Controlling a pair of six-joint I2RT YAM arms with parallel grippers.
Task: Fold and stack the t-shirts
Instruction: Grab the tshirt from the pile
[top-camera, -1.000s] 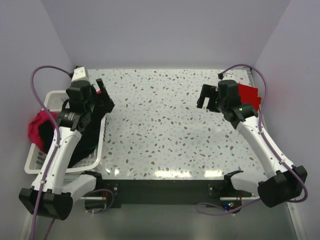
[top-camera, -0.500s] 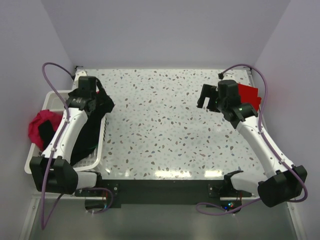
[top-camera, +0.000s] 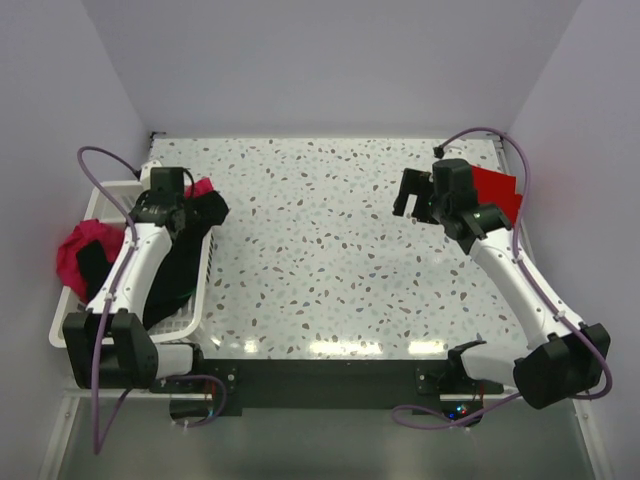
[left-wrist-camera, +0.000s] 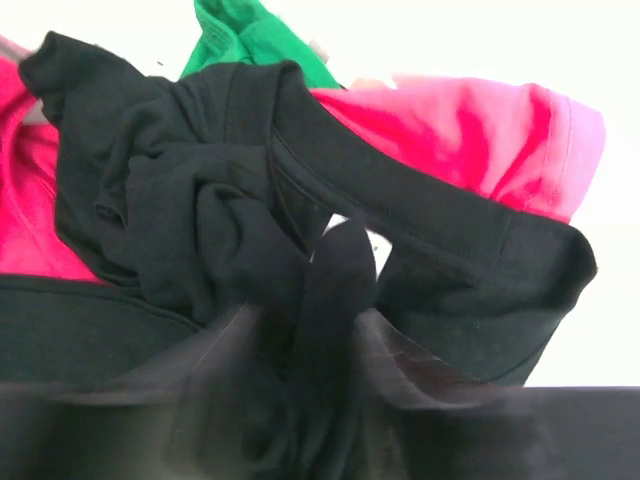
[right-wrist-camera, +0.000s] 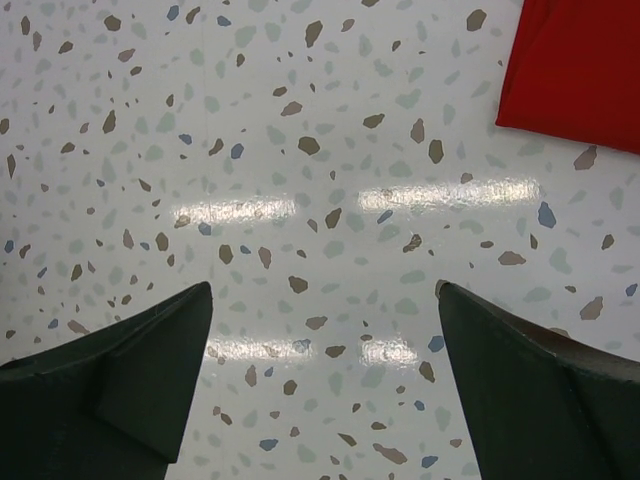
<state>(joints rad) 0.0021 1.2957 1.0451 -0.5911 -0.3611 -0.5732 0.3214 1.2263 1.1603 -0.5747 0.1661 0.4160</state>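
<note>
while the left gripper (left-wrist-camera: 305, 315) pinches the black t-shirt (left-wrist-camera: 180, 200), lift slowly so pink t-shirt (left-wrist-camera: 450, 130) and green t-shirt (left-wrist-camera: 250, 35) beyond it slip off; right gripper (right-wrist-camera: 322, 300) gapes empty.

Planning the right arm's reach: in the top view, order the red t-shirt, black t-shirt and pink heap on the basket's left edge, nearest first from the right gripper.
1. red t-shirt, right of the right gripper.
2. black t-shirt, far left, at the basket.
3. pink heap, farthest left.
</note>
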